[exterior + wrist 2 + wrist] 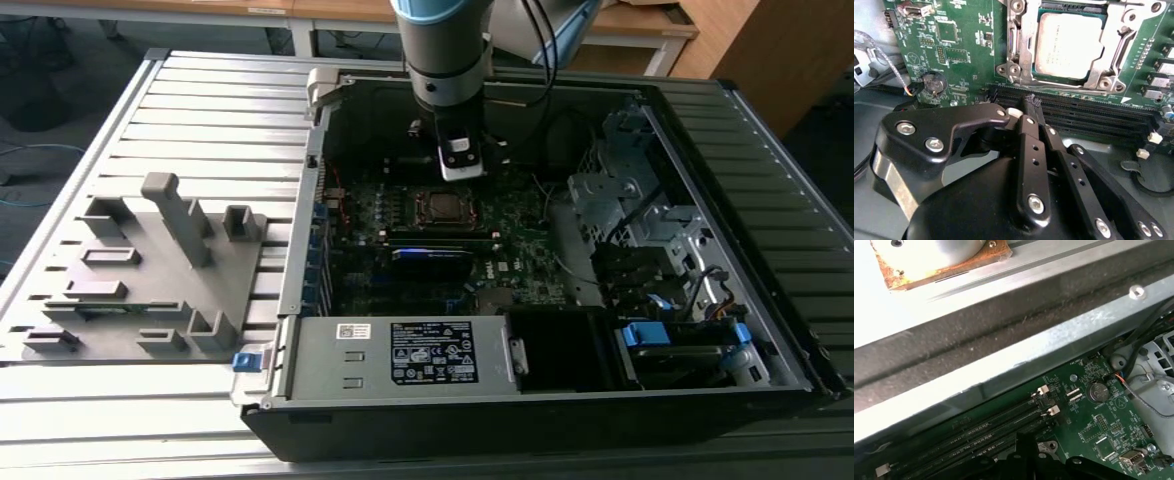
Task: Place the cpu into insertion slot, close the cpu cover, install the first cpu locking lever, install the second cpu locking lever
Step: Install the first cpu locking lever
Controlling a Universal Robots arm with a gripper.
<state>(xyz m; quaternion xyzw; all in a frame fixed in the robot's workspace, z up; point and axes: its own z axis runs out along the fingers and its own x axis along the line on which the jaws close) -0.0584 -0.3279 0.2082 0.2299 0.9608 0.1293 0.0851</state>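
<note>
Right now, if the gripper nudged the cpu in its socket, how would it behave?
The cpu looks like a stiff flat metal-topped square, so it probably would not flex. It sits inside the metal cover frame, so a push likely would not slide it. Its smooth top may be slippery. The gripper hangs nearby over the memory slots.

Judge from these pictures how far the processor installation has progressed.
Done: the square silver-grey cpu sits in the insertion slot, and the thin silvery metal cpu cover frame lies closed around it. In hand: nothing; the black gripper hovers over the long black memory slots. Whether the locking levers are latched cannot be told.
</note>
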